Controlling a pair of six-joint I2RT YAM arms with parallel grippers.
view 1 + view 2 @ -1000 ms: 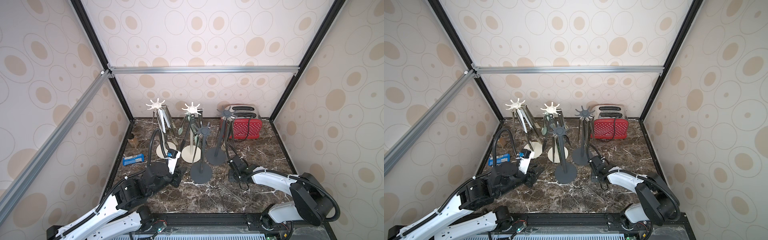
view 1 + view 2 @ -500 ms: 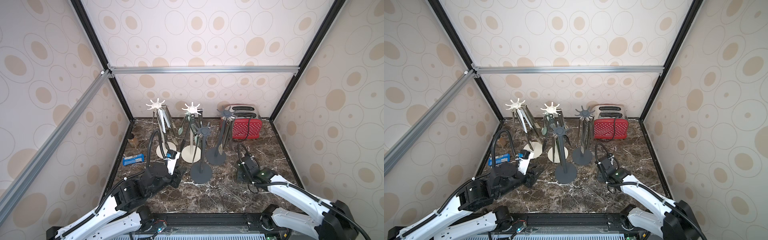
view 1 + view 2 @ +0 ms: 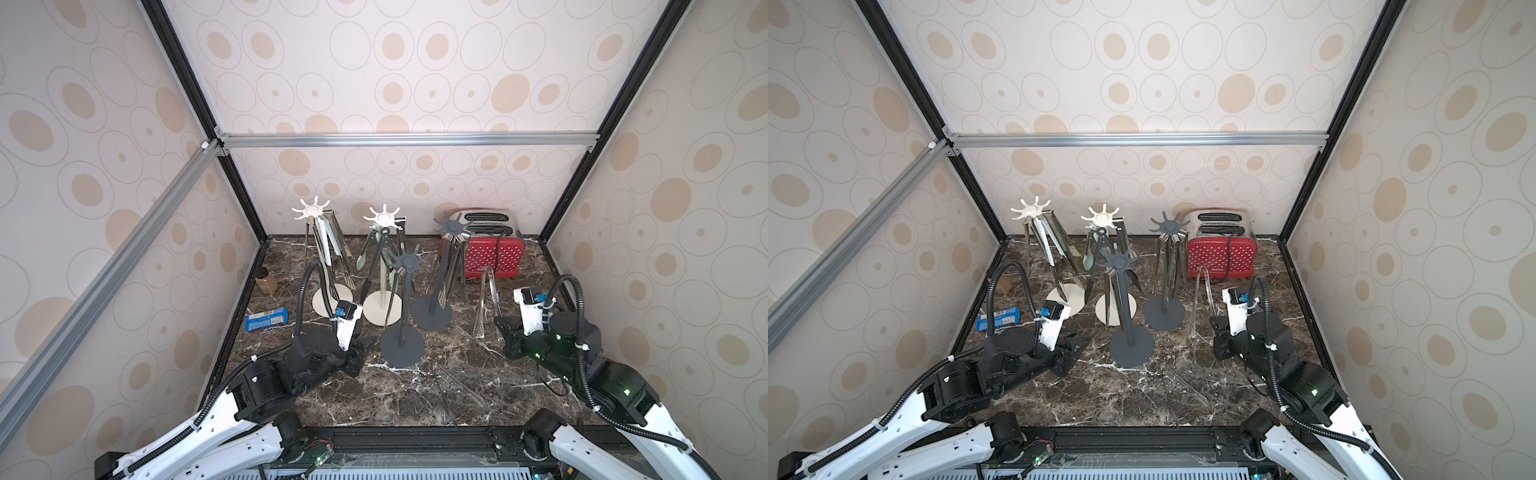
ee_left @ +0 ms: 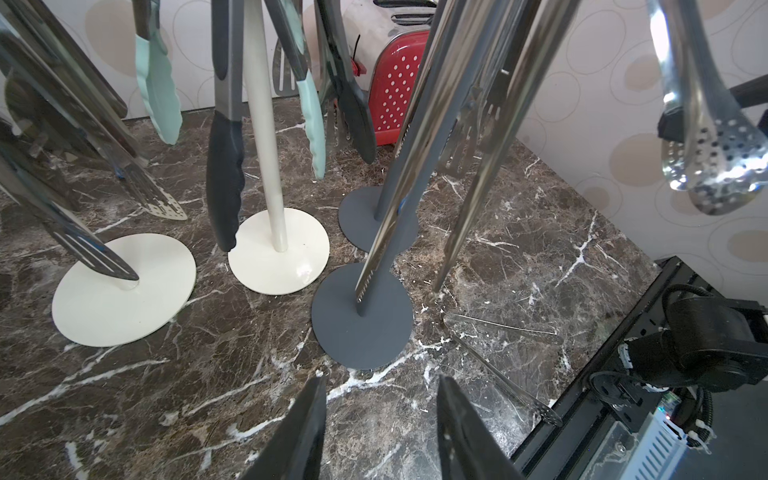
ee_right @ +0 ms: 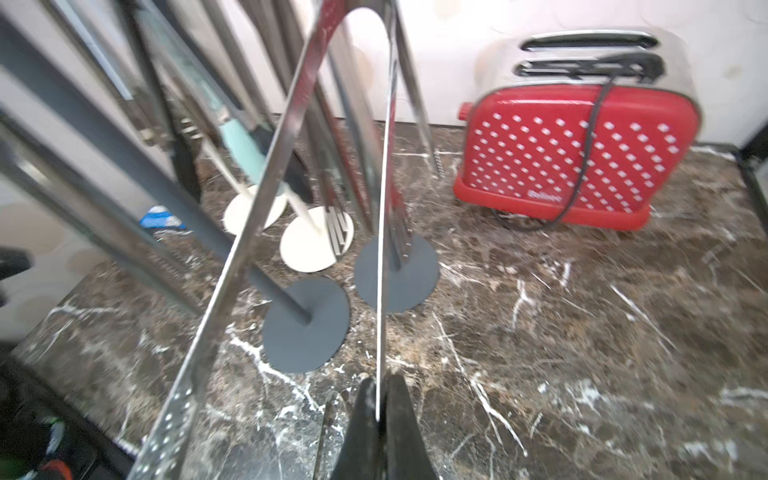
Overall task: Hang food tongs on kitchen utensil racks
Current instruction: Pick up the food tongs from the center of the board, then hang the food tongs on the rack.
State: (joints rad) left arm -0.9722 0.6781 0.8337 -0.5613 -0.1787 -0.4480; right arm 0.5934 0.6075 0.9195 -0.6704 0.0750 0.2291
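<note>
Steel tongs [image 5: 249, 232] clamped by 1 arm in right gripper [image 5: 378, 388].

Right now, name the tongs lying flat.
The perforated steel tongs by the front rail; the others hang on racks or sit in the right gripper.

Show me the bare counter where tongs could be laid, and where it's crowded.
Bare: the marble in front of the front grey rack base, as far as the tongs lying flat; also the patch before the toaster. Crowded: around all four racks.
</note>
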